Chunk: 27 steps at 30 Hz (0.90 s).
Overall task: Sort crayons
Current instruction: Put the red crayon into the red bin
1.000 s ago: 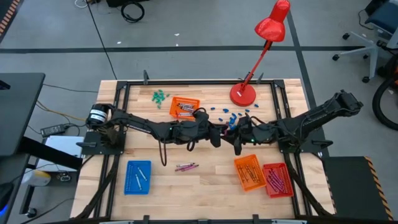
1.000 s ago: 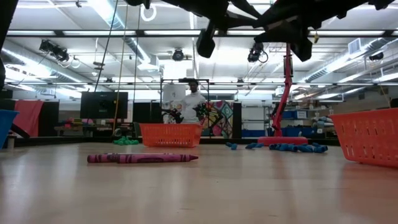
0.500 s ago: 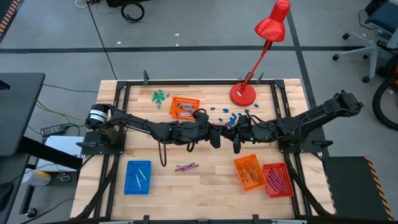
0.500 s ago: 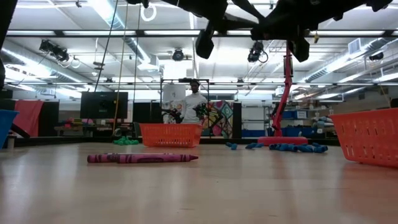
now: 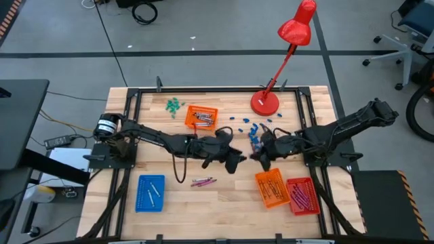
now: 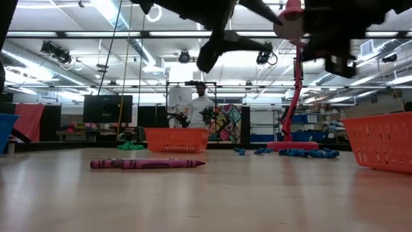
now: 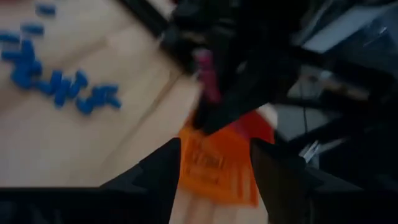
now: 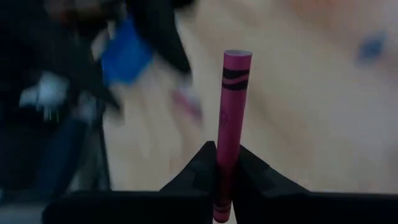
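My right gripper (image 8: 219, 163) jaws pinch a magenta crayon (image 8: 230, 118); left gripper (image 7: 214, 180) jaws wide, empty; loose crayons (image 5: 202, 181) remain on tabletop (image 5: 224, 193), probably three.

Readable text: none in any view.
Magenta paper-wrapped crayon (image 8: 228, 134) in the right wrist view: black wavy bands printed on its wrapper, no letters legible.
Colourful mural panel (image 6: 226, 124) at the back of the room in the low view: shapes and colours only, no words legible.
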Each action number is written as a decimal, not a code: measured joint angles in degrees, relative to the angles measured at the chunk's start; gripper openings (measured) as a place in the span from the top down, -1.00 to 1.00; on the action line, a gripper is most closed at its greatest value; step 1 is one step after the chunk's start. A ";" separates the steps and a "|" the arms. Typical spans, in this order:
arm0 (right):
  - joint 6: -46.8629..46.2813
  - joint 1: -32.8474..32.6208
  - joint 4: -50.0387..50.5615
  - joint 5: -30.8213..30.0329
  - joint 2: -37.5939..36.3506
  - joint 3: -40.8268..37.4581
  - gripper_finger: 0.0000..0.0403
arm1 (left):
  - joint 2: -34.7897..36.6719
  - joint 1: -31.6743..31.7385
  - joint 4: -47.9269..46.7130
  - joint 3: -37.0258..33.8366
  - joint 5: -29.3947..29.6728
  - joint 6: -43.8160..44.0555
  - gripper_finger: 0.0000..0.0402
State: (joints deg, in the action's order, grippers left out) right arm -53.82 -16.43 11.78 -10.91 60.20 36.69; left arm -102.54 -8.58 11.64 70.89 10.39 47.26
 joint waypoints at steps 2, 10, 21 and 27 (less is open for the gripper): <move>-3.48 -1.10 5.31 5.29 -0.69 0.00 0.82 | 0.00 -0.26 -3.17 0.00 -1.14 1.14 0.00; -21.29 -10.46 16.47 22.11 -1.39 0.00 0.82 | 0.00 -0.70 -18.63 -0.02 -1.20 3.81 0.09; -54.45 -29.13 20.60 18.21 -1.24 0.02 0.82 | 0.16 -4.50 -34.50 -0.04 -1.27 -7.83 0.10; -69.72 -36.51 24.30 20.71 -1.26 0.57 0.82 | 1.15 -5.79 -38.83 -0.07 -1.55 -9.08 0.10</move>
State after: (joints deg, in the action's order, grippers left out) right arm -123.54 -52.94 36.08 9.79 58.94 37.26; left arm -101.39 -14.36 -27.19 70.83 8.84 38.18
